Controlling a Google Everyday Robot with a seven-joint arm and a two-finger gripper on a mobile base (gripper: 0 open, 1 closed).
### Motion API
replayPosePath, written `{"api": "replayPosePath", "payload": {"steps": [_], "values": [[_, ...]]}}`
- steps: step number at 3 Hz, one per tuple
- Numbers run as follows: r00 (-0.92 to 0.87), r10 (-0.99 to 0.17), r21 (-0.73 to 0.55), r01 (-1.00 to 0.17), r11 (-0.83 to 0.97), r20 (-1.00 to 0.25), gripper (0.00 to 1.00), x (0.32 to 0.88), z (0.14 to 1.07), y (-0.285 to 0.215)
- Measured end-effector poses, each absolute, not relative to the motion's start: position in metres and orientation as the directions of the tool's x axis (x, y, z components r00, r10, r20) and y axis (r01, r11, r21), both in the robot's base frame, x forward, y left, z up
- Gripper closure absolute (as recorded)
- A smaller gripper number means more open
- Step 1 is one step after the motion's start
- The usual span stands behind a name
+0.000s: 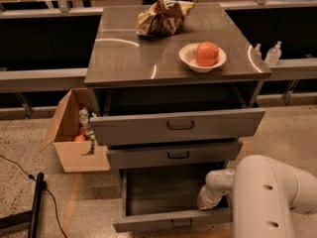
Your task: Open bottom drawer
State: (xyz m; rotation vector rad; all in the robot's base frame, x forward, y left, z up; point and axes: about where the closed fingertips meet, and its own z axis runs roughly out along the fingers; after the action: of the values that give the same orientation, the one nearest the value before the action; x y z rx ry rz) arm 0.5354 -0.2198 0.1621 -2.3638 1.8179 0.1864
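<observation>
The bottom drawer (171,221) is the lowest of three grey drawers in the metal cabinet. It is pulled far out, showing its long flat tray (161,188) and the small dark bar handle (182,223) on its front. My gripper (207,198) reaches down into the right side of the drawer, just behind its front panel. The pale arm (270,197) fills the lower right and hides the drawer's right end.
The top drawer (178,125) is partly out and the middle drawer (173,155) slightly out. On the cabinet top are a bowl with a red fruit (203,56) and a crumpled bag (161,18). An open cardboard box (74,133) stands left; a cable and dark pole (35,202) lie on the floor.
</observation>
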Motion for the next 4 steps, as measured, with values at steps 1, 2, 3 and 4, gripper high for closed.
{"api": "replayPosePath", "payload": {"steps": [1, 2, 3, 4], "values": [[0.238, -0.951, 0.041, -0.967, -0.251, -0.195, 1.0, 0.509, 0.161, -0.223], [0.211, -0.957, 0.128, -0.963, -0.239, -0.201, 1.0, 0.477, 0.161, -0.226], [0.185, -0.961, 0.209, -0.951, -0.227, -0.206, 1.0, 0.445, 0.163, -0.228], [0.159, -0.966, 0.267, -0.94, -0.211, -0.203, 1.0, 0.418, 0.169, -0.229]]}}
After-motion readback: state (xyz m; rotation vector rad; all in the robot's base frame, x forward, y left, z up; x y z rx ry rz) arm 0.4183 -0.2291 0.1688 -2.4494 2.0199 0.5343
